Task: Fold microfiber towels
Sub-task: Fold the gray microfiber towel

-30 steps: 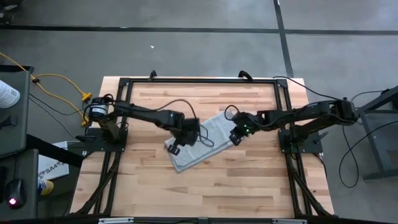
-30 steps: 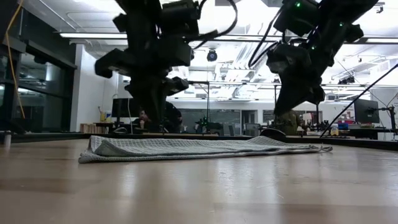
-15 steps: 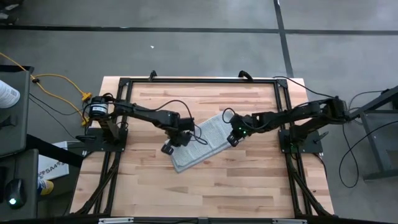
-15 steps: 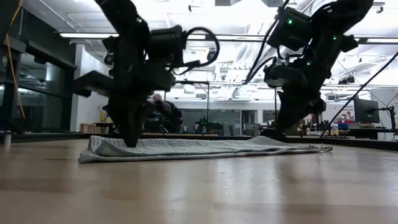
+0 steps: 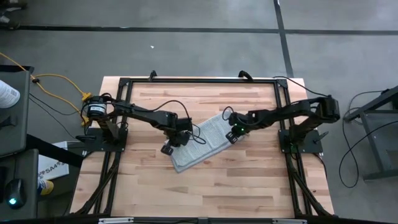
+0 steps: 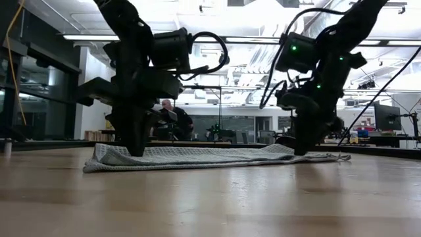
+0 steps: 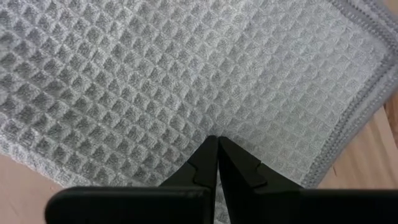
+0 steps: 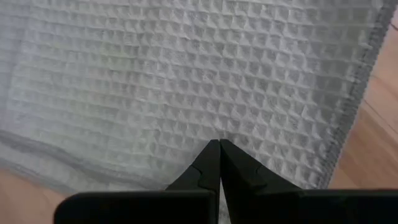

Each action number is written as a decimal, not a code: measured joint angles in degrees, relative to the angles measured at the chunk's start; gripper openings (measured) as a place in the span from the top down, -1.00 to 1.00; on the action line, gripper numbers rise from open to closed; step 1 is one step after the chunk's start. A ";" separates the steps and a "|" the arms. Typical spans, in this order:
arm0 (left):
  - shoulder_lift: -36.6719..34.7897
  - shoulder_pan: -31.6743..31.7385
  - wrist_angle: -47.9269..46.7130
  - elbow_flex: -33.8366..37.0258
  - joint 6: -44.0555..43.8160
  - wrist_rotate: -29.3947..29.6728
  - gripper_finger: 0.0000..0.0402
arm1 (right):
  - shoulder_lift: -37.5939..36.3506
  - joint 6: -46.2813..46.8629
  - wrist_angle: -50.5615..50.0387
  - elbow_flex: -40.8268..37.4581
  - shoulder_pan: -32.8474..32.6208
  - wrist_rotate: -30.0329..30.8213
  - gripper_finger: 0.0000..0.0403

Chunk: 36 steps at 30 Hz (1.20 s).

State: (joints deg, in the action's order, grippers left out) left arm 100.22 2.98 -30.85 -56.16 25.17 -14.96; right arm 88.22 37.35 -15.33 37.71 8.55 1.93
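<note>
The light grey-blue waffle-textured towel (image 5: pixel 202 144) lies flat and slanting in the middle of the wooden table, several layers thick in the low view (image 6: pixel 210 157). My left gripper (image 5: pixel 173 141) is shut with its tips down on the towel's left end (image 6: pixel 136 150). My right gripper (image 5: pixel 233 132) is shut with its tips down on the towel's right end (image 6: pixel 301 149). Both wrist views look straight down on the towel past the shut fingers, left (image 7: pixel 217 138) and right (image 8: pixel 219 142). My left gripper touches the towel's top surface (image 7: pixel 214 127) with its shut fingertips, near the hemmed edge (image 7: pixel 364 102) at the towel's left end. The fingers come from above, pointing down. The towel lies flat on the table under them. My right gripper touches the towel's top surface (image 8: pixel 217 132) with its shut fingertips, near the hemmed edge (image 8: pixel 348 118) at the towel's right end. The fingers come from above, pointing down. The towel lies flat on the table.
A black frame (image 5: pixel 199 81) runs along the table's far edge and sides. Bare wood (image 5: pixel 205 186) lies on the near side of the towel. A person (image 6: pixel 172 118) sits in the room far beyond the table.
My left gripper has gone toward the table's left edge and down onto the towel's left end. My right gripper has gone slightly left and down onto the towel's right end. The towel has stayed where it was.
</note>
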 joint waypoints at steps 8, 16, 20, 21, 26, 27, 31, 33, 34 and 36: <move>0.22 -0.58 1.81 0.15 -2.57 -3.71 0.93 | 1.16 -3.31 1.22 -0.01 1.91 -0.74 0.99; 1.18 -5.99 7.55 0.16 -7.31 -1.40 0.93 | 1.32 -9.37 3.30 -0.15 6.47 -1.42 0.99; 3.50 -8.81 11.92 0.02 -10.17 -0.94 0.93 | 1.38 -11.91 5.06 -0.17 8.33 -4.03 0.99; 4.15 -9.32 12.84 0.02 -10.76 -0.92 0.93 | 1.38 -12.34 5.28 -0.18 8.60 -4.43 0.99; 7.57 -11.57 20.65 -0.09 -14.81 1.01 0.93 | 1.41 -16.06 5.60 -0.21 9.88 -6.78 0.99; 7.92 -11.95 21.56 -0.06 -15.53 2.02 0.93 | 1.40 -16.76 5.62 -0.21 10.05 -7.56 0.99; 8.59 -13.00 24.21 -0.11 -17.58 4.91 0.99 | 2.15 -19.72 6.49 -0.21 10.98 -9.95 0.99; 8.63 -13.33 25.41 -0.07 -18.18 5.70 0.98 | 2.26 -21.07 6.93 -0.17 11.90 -11.52 0.99; 8.67 -13.35 25.80 -0.09 -18.33 5.78 0.98 | 2.40 -21.66 7.24 -0.19 12.28 -12.15 0.99; 8.68 -13.66 26.28 -0.07 -19.56 5.82 0.99 | 3.46 -22.50 9.25 -0.16 12.76 -13.07 0.99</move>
State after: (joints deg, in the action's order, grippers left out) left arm 108.90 -10.68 -4.57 -56.23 5.60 -9.14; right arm 91.68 14.85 -6.09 37.54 21.31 -11.14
